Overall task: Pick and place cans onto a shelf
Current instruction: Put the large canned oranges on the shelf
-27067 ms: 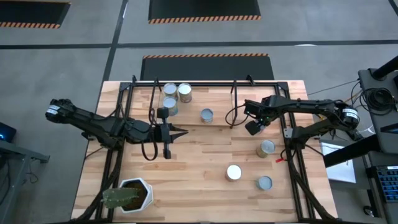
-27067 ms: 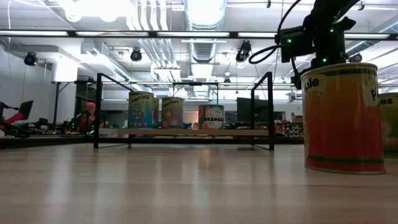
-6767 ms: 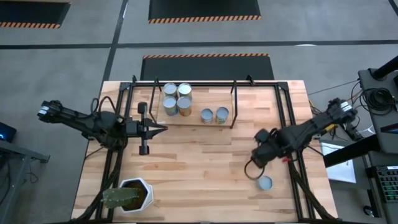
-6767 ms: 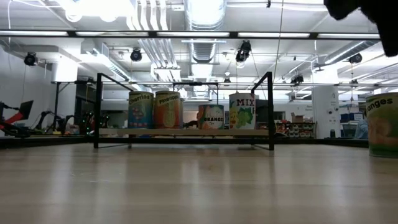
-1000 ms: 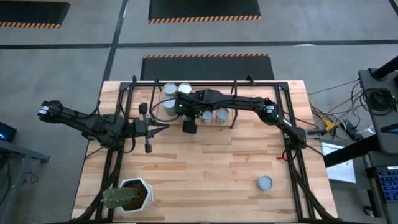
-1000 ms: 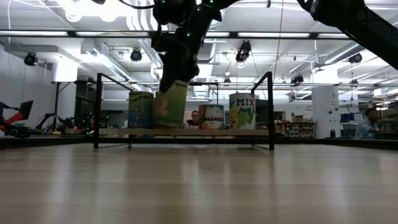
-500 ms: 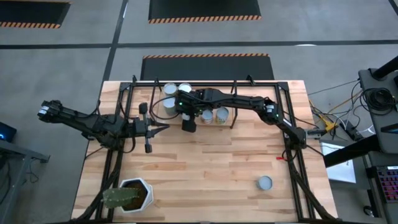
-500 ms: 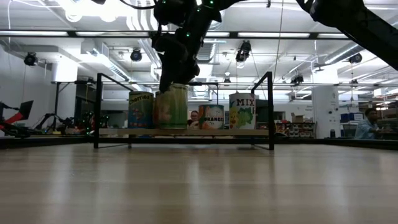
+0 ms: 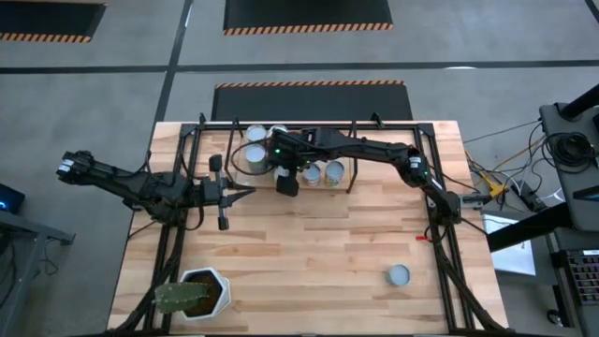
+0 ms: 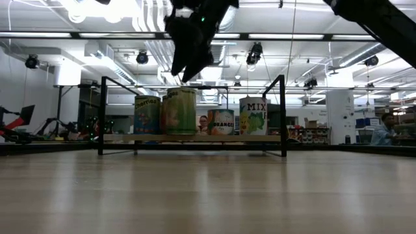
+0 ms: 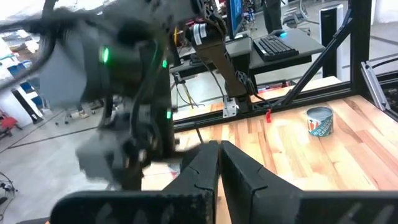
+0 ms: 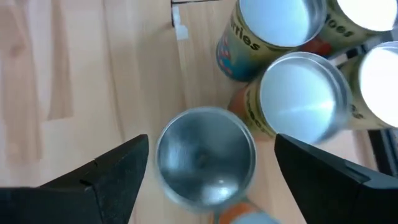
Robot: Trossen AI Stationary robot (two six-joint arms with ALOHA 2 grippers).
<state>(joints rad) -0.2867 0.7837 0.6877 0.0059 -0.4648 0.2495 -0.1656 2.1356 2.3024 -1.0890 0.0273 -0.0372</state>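
Observation:
The shelf (image 10: pixel 195 138) stands at the table's far side with several cans on it. A green-labelled can (image 10: pixel 180 112) stands upright on the shelf board, next to other cans (image 10: pixel 147 115) (image 10: pixel 253 116). My right gripper (image 10: pixel 186 65) hangs open just above it, clear of its top. In the right wrist view the fingers (image 12: pixel 118 168) stand on either side of that can's silvery top (image 12: pixel 205 155). One more can (image 9: pixel 399 274) stands on the table at the near right. My left gripper (image 9: pixel 249 192) is shut and empty, left of the shelf.
A white hexagonal plant pot (image 9: pixel 204 292) stands at the table's near left corner. Black rod frames (image 9: pixel 187 150) rise at both sides of the table. The wooden tabletop (image 9: pixel 309 243) stretches between the shelf and the near edge.
My right gripper has set the green-labelled can, tilted a second ago, upright on the shelf board beside the other cans. It has then let go and gone up, clear of the can's top.

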